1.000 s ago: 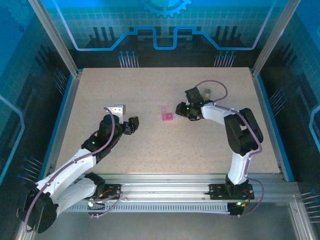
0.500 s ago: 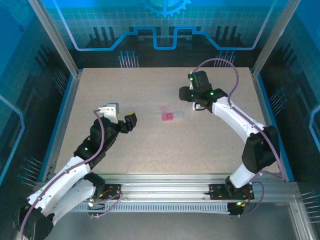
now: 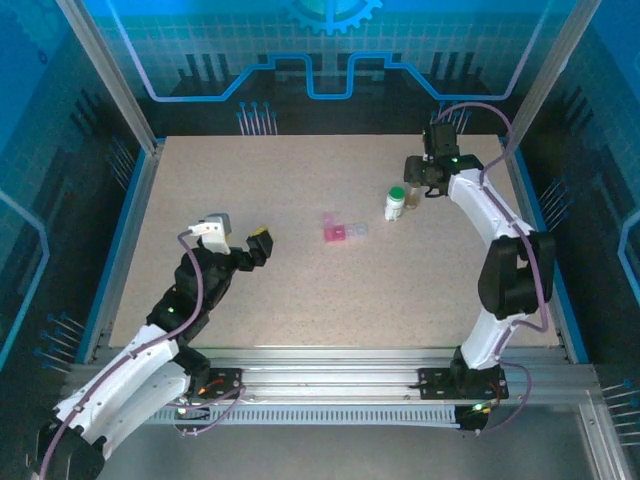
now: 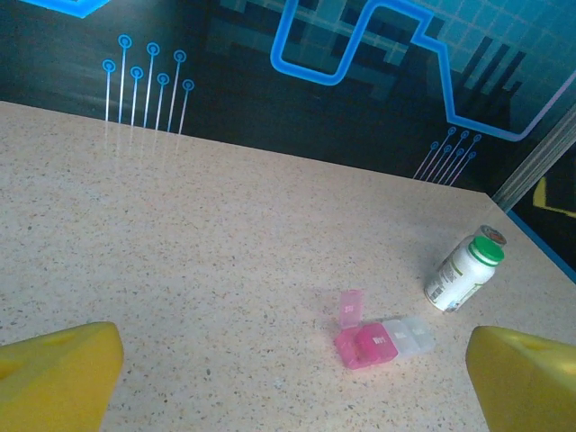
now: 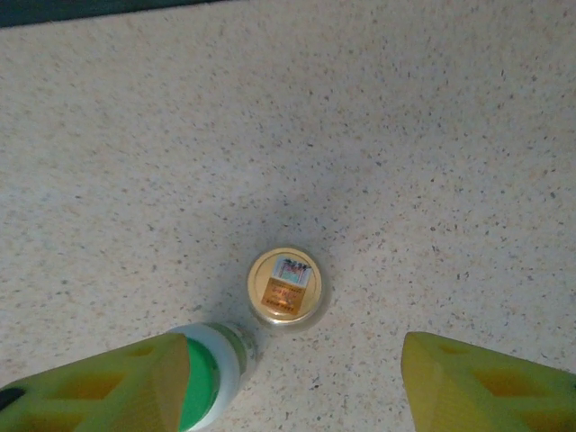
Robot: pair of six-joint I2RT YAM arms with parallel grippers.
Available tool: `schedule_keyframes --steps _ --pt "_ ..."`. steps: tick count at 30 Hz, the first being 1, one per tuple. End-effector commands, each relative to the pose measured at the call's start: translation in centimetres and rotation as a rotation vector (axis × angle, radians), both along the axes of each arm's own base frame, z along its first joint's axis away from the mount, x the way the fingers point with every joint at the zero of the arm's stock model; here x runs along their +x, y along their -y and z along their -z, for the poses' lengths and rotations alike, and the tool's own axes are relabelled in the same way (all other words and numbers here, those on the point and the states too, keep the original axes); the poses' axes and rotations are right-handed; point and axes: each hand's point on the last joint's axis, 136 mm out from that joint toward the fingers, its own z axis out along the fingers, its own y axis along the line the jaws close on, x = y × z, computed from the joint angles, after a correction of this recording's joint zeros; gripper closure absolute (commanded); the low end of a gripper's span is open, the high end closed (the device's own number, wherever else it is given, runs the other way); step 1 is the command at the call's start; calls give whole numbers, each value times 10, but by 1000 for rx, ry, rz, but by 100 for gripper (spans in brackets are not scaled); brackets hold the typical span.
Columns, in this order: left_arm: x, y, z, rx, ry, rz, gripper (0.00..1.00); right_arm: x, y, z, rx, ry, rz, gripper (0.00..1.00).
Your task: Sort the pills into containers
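Okay, right gripper (image 5: 295, 360) wide, empty; brown vial (image 5: 287, 286) sits centred below its jaws, likely staged for pickup. Left gripper (image 4: 292, 360) wide, empty.

Bare speckled tabletop (image 4: 225, 243) is left ahead of the left gripper (image 4: 290, 360). Passage ahead of the right gripper (image 5: 297, 378) is blocked by a brownish tan-lidded vial (image 5: 286, 286) and a green-capped white bottle (image 5: 209, 382).

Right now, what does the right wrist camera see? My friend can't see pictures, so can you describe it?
A small brownish vial stands on the speckled table, seen from above. A white bottle with a green cap stands close beside it, lower left, partly behind one yellow finger of the open right pincer.
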Motion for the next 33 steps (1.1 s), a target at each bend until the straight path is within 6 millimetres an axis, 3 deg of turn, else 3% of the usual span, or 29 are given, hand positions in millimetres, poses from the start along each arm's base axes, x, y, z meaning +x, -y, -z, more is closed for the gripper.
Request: schedule_keyframes --steps 1,5,10,22,28,33 --pt "0 -5 -10 -41 43 -27 1 12 8 11 22 -40 22 35" --pt "-1 1 -9 -41 38 10 1 25 5 24 31 -62 30 29" --pt "-2 7 -7 -46 28 45 1 36 3 40 38 -100 37 29" --pt "-3 9 -1 -45 8 55 1 37 -4 75 64 -197 32 36" --pt "-3 9 3 -50 -3 55 1 31 -4 84 63 -219 38 42" --pt "-2 9 4 -46 -5 54 1 30 0 83 66 -210 47 54"
